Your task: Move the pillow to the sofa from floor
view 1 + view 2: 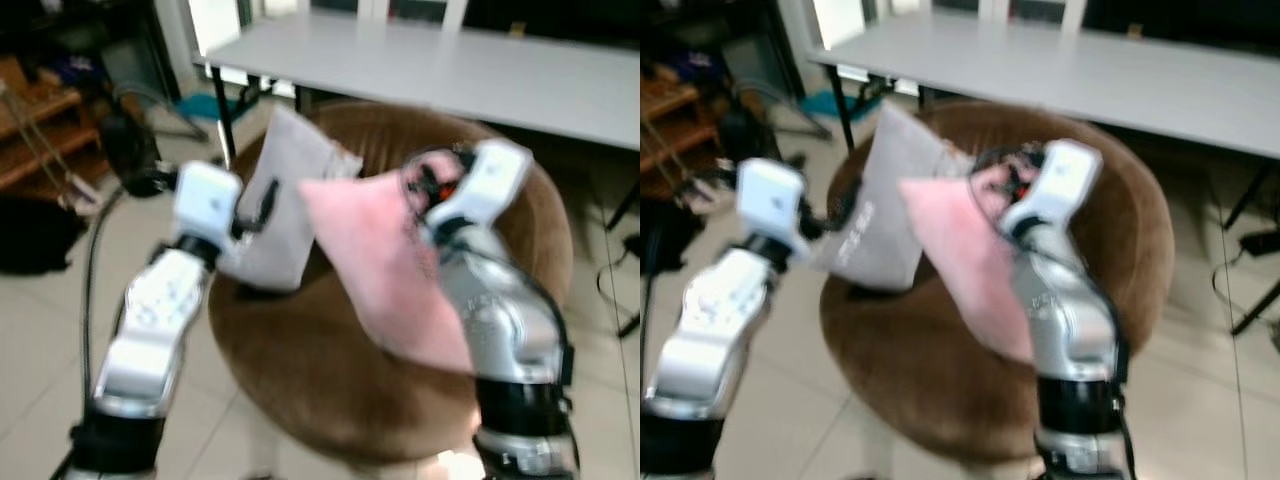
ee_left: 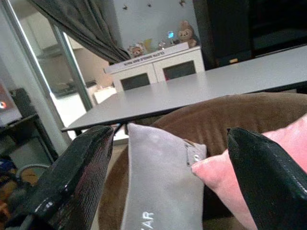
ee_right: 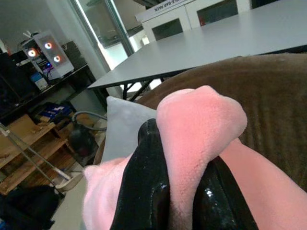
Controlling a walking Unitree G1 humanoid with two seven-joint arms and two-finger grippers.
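Pink pillow [image 1: 385, 275] is hanging over the brown sofa [image 1: 300, 370], right gripper [image 3: 177, 191] fingers pinching it; lowering before releasing seems wise. Left gripper [image 2: 168, 177] fingers are gaping wide.

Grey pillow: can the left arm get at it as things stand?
Probably yes. The left gripper is open, its fingers framing the grey pillow on the brown sofa, nothing between. The pink pillow, held by the right gripper, only touches its edge.

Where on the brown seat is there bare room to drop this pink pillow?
Bare: the round brown corduroy sofa front, below the grey pillow and left of the right gripper. Crowded: its back left, where the grey pillow meets the pink pillow.
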